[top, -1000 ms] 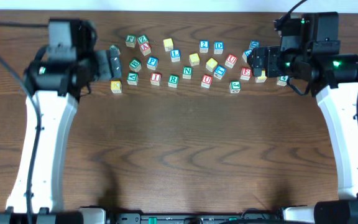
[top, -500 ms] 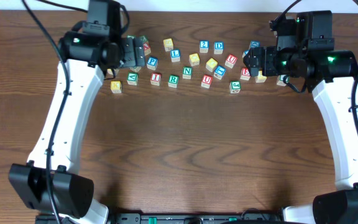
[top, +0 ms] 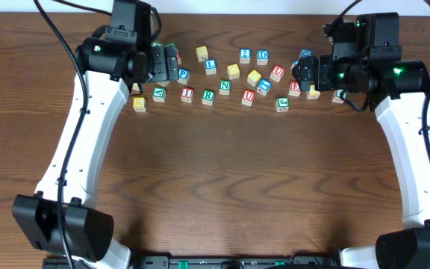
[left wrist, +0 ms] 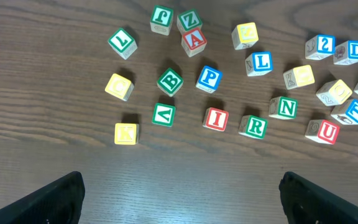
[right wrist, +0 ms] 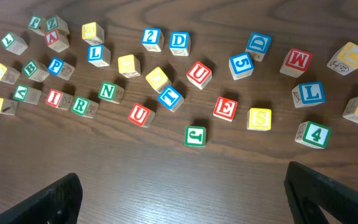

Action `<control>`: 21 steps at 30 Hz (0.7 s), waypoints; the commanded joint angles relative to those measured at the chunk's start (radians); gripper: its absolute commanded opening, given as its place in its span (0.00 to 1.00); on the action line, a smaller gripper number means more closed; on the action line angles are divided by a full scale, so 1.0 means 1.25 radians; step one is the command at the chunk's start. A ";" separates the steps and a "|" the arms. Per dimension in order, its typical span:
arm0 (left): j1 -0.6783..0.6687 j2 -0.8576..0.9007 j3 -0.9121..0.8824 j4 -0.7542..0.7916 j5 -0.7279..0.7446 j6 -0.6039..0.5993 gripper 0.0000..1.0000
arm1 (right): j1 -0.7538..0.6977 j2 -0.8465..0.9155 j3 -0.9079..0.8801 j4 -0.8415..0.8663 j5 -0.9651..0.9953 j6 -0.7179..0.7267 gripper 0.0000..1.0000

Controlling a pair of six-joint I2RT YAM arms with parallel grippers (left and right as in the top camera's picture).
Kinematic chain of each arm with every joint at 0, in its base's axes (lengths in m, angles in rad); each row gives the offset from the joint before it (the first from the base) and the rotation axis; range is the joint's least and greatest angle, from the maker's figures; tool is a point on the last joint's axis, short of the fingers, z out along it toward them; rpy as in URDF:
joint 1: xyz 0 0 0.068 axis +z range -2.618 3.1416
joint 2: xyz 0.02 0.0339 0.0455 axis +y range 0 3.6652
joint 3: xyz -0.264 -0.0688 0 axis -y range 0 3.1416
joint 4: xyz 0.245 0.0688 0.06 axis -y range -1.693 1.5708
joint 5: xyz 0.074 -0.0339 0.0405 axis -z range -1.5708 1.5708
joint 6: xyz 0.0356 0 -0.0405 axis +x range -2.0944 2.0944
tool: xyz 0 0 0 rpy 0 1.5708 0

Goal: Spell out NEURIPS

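Observation:
The letter cubes lie scattered along the far part of the table. In the left wrist view I see blue P (left wrist: 210, 78), red I (left wrist: 216, 119), green R (left wrist: 254, 126), green N (left wrist: 286, 107) and red U (left wrist: 328, 131). The right wrist view adds red E (right wrist: 225, 107) and yellow-faced S (right wrist: 259, 118). My left gripper (top: 172, 63) hangs open above the left end of the cluster, beside P (top: 183, 75). My right gripper (top: 298, 75) is open over the right end, near E (top: 295, 88). Neither gripper holds anything; both pairs of fingers stand wide over bare wood.
Other cubes sit among them: blue L (left wrist: 261, 61), 2 (right wrist: 151, 37), D (right wrist: 179, 42), green 4 (right wrist: 314, 134), J (right wrist: 195, 135), red A (left wrist: 194, 40), green B (left wrist: 169, 81), yellow K (left wrist: 125, 133). The table's back edge (top: 222, 13) runs just behind the cubes.
The left arm has swung right and back, from the table's left side to above the leftmost cubes. The right arm has barely shifted. Both grippers stay open.

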 commanded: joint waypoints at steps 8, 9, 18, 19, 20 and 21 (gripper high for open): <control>-0.038 0.076 0.019 0.023 -0.004 -0.092 1.00 | 0.006 0.002 0.019 -0.005 -0.008 -0.005 0.99; -0.048 0.085 0.019 0.028 -0.004 -0.092 1.00 | 0.006 0.002 0.019 -0.005 -0.008 -0.005 0.99; -0.122 0.172 0.019 0.050 -0.005 -0.100 0.87 | 0.006 0.002 0.017 -0.005 -0.005 0.004 0.99; -0.128 0.183 0.019 0.056 -0.005 -0.101 0.87 | 0.006 0.002 0.016 -0.005 -0.002 0.004 0.99; -0.135 0.193 0.019 0.064 -0.005 -0.100 0.87 | 0.006 0.002 0.016 -0.006 -0.002 0.004 0.99; -0.140 0.202 0.019 0.075 -0.005 -0.100 0.87 | 0.006 0.002 0.015 -0.005 -0.002 0.004 0.99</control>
